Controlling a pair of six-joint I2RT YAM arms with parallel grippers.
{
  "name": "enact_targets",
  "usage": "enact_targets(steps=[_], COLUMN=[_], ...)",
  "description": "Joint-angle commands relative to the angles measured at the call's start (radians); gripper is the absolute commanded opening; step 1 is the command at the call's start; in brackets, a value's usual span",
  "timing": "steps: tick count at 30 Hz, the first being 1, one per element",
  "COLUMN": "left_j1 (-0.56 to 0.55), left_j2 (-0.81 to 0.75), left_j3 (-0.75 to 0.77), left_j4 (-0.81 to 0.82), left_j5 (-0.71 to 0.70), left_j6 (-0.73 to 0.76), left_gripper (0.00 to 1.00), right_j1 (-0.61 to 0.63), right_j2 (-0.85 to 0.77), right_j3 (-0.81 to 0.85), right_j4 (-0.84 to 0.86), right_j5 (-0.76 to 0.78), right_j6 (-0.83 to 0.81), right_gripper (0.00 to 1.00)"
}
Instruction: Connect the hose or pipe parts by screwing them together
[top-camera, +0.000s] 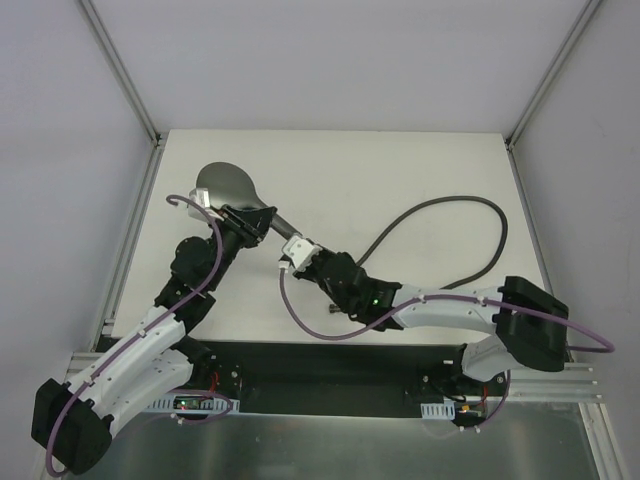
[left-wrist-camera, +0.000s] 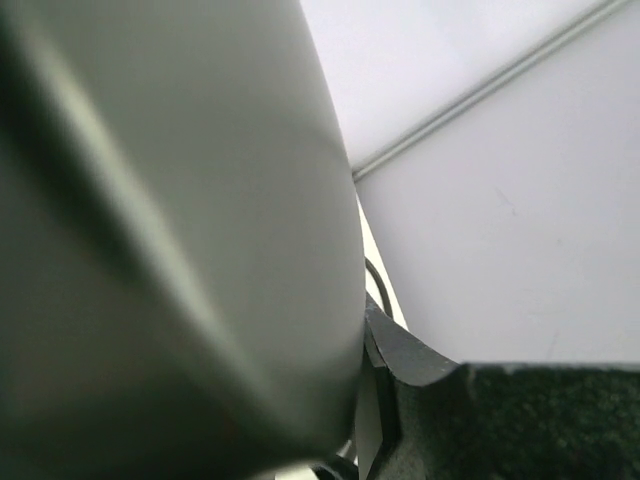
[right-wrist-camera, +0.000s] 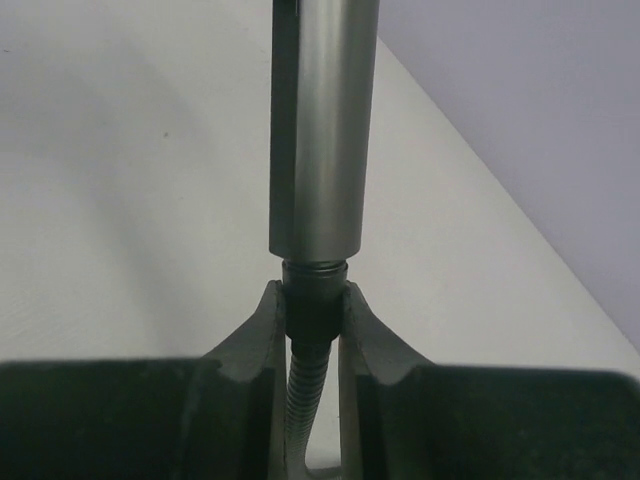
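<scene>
The grey shower head (top-camera: 225, 185) is held up over the back left of the table, its tapered handle (top-camera: 280, 222) pointing right and toward me. My left gripper (top-camera: 250, 221) is shut on that handle; in the left wrist view the handle (left-wrist-camera: 180, 250) fills the frame against one dark finger (left-wrist-camera: 425, 375). The dark-grey hose (top-camera: 455, 201) loops across the right half of the table. My right gripper (right-wrist-camera: 313, 305) is shut on the hose's black end fitting (right-wrist-camera: 314, 290), which meets the open end of the handle (right-wrist-camera: 320, 130). The ribbed hose (right-wrist-camera: 305, 390) runs down between the jaws.
White walls with metal rails (top-camera: 125, 90) enclose the white table (top-camera: 400, 165) on three sides. Purple cables (top-camera: 300, 320) run along both arms. The black base rail (top-camera: 330, 380) lies at the near edge.
</scene>
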Motion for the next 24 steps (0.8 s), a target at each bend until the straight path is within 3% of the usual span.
enact_targets(steps=[1,5,8,11,13,15,18,19,20,22,24], left_j1=[-0.009,-0.009,-0.009,-0.008,-0.008,-0.008,-0.009,-0.009,-0.008,-0.009,-0.009], left_j2=[-0.005,0.062,0.116,0.191,0.257,0.294,0.338,0.349,0.351,0.343,0.320], left_j3=[-0.068,-0.202,-0.259,-0.288,-0.289,-0.277,-0.247,-0.237,-0.233,-0.207,-0.170], left_j4=[0.225,0.622,0.768,0.975,1.106,1.144,1.155,1.151,1.140,1.099,0.953], left_j5=[0.193,0.273,0.298,0.359,0.387,0.419,0.415,0.402,0.387,0.358,0.312], left_j6=[0.020,0.015,0.057,0.104,0.111,0.120,0.140,0.141,0.146,0.158,0.172], left_gripper=[0.00,0.00,0.00,0.00,0.00,0.00,0.00,0.00,0.00,0.00,0.00], right_j1=[-0.098,-0.253,-0.362,-0.453,-0.517,-0.568,-0.599,-0.602,-0.600,-0.597,-0.584], right_j2=[-0.142,-0.197,-0.176,-0.132,-0.071,-0.023,0.048,0.047,0.039,-0.007,-0.054], right_j3=[-0.078,-0.149,-0.159,-0.182,-0.201,-0.202,-0.201,-0.222,-0.234,-0.262,-0.302], right_j4=[0.090,0.145,0.186,0.326,0.525,0.702,0.783,0.776,0.760,0.675,0.556], right_j5=[-0.287,-0.827,-1.093,-1.286,-1.377,-1.488,-1.534,-1.528,-1.489,-1.426,-1.355], right_j6=[0.151,0.334,0.463,0.618,0.798,0.912,1.037,1.032,0.993,0.934,0.823], right_gripper=[0.01,0.01,0.01,0.01,0.01,0.01,0.04,0.25,0.38,0.51,0.67])
